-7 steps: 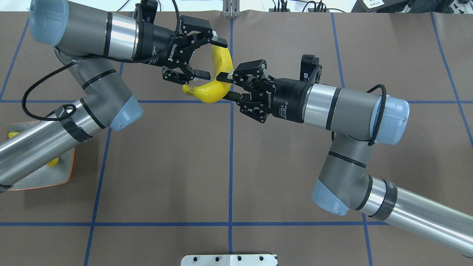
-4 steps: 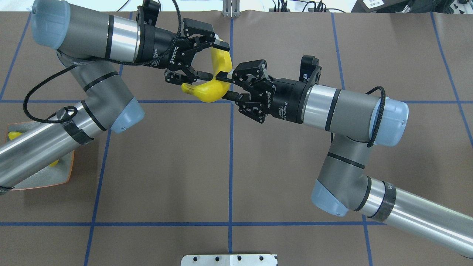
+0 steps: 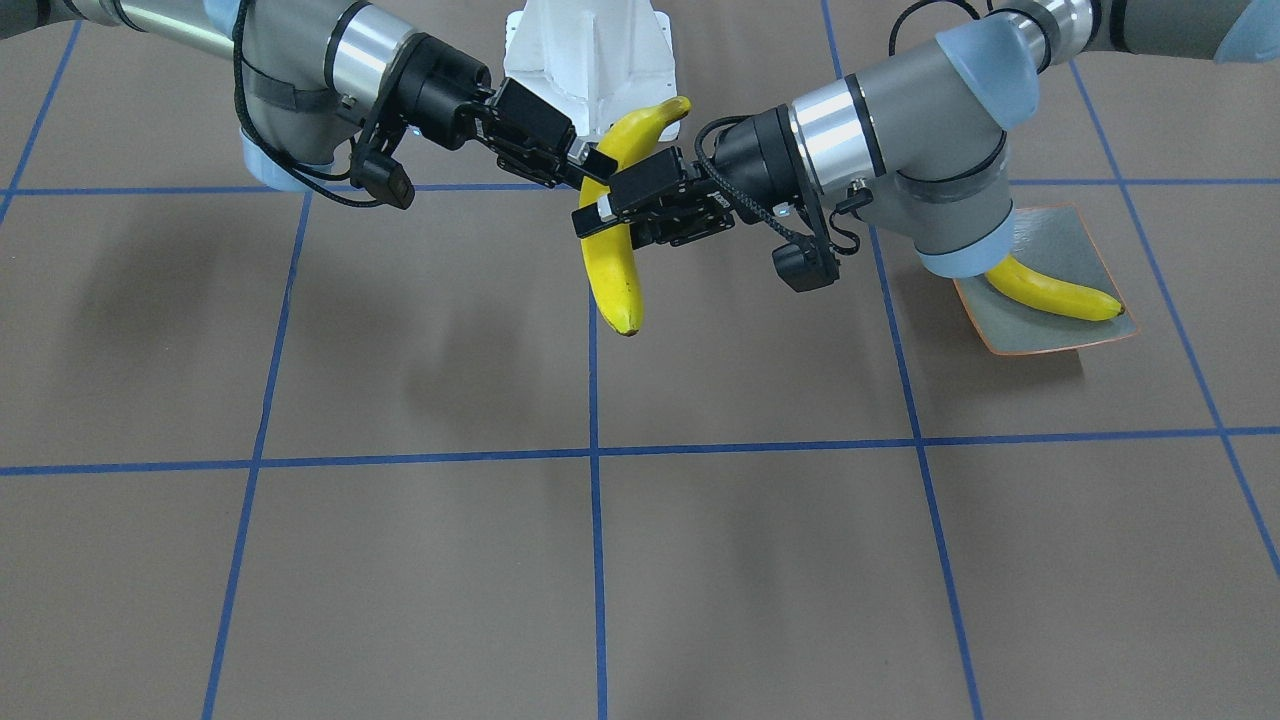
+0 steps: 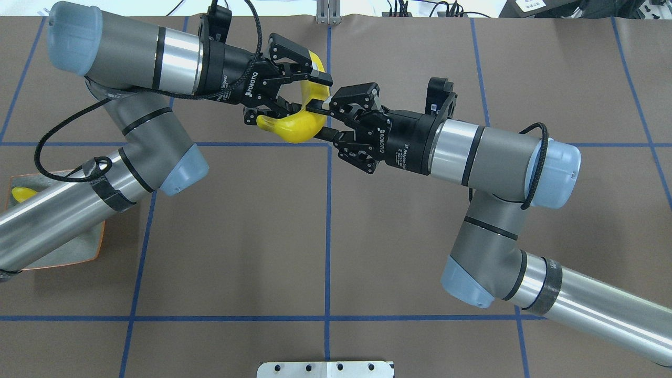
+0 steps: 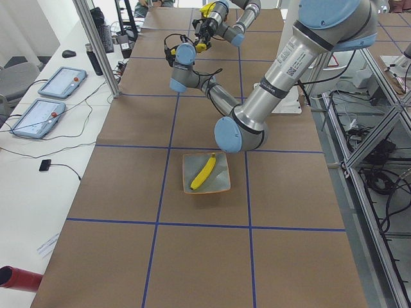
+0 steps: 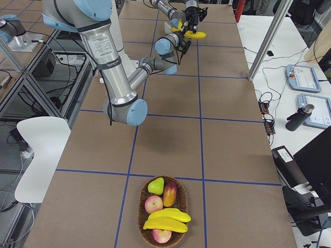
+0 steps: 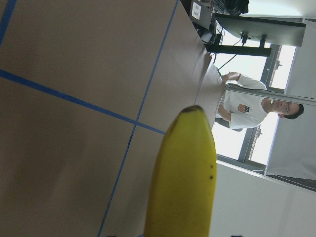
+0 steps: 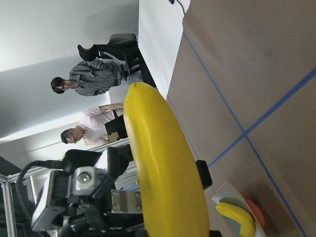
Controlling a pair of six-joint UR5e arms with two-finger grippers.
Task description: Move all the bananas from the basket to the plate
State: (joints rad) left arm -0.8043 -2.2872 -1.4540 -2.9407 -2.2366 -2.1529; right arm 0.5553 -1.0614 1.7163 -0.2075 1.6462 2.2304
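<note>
While both arms meet mid-air over table centre, held banana sits between right gripper and left gripper, only right clamped on it, left still closing, fingers nearly touching.

Risks:
- right lets go before left grip is firm: glossy fruit slips, drops
- opposing pulls bruise it
- fingers collide

Plate well apart, plated banana on it. Basket not emptied.

The arms are grey tubes with silver bands and pale-blue caps. The left gripper and right gripper are black, lettered ROBOTIQ.
</note>
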